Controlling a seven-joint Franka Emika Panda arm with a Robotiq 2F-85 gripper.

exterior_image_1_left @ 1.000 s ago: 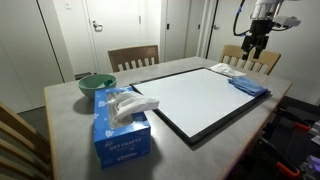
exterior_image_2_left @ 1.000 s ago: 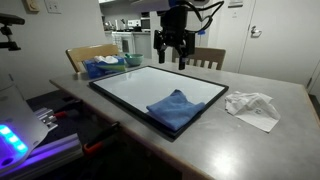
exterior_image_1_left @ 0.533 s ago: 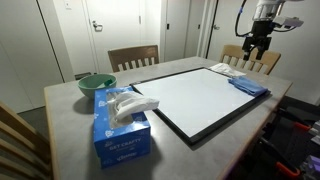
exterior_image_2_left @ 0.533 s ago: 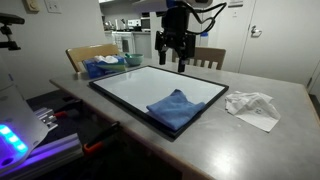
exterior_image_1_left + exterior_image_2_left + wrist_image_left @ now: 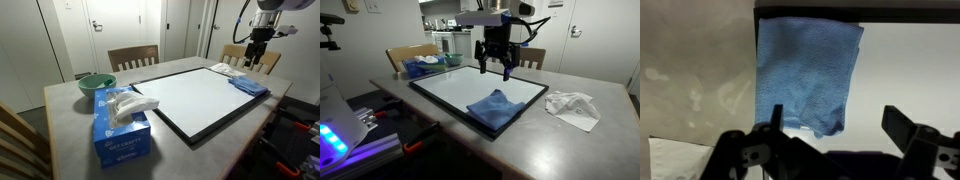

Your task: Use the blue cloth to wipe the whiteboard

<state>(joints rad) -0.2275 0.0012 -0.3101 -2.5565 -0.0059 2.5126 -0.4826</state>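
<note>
My black two-finger gripper point(image 5: 493, 72) hangs in the air with its jaws spread wide and nothing between them. In the wrist view the gripper point(image 5: 835, 125) has one finger on each side of the frame, and the soft medium-blue fabric cloth point(image 5: 805, 70) lies flat below, clearly apart from the fingertips.

The cloth point(image 5: 495, 106) is lying on one corner of the big glossy whiteboard with the thin black frame point(image 5: 460, 88), and its edge laps over the frame there. In an exterior view it sits at the board's end nearest the arm point(image 5: 248, 86).

The board lies flat on a grey table point(image 5: 570, 140). Crumpled white paper point(image 5: 572, 104) is just beside the cloth's corner. At the other end are a light-blue tissue box point(image 5: 120, 130) and a green bowl point(image 5: 96, 84).
</note>
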